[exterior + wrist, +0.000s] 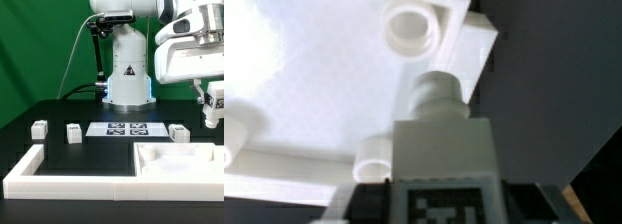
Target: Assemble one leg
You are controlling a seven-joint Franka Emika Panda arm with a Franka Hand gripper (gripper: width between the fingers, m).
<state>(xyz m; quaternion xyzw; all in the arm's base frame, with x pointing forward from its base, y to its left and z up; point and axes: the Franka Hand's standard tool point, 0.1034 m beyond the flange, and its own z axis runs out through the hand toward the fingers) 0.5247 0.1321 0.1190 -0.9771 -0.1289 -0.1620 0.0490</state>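
My gripper (212, 104) hangs at the exterior view's right, above the table, shut on a leg (212, 98), a small white block with a tag. In the wrist view the gripper (441, 203) holds that leg (441, 150) with its tag facing the camera and its round peg pointing away. Below the leg lies the big white square tray-like part (313, 70), with a round socket (411, 25) close to the peg's line. Three other legs (39, 128) (74, 132) (179, 132) lie on the black table.
The tray-like part (150, 152) lies at the front right of the exterior view. The long white L-shaped wall (60, 176) runs along the front left. The marker board (127, 128) lies before the robot base (128, 75).
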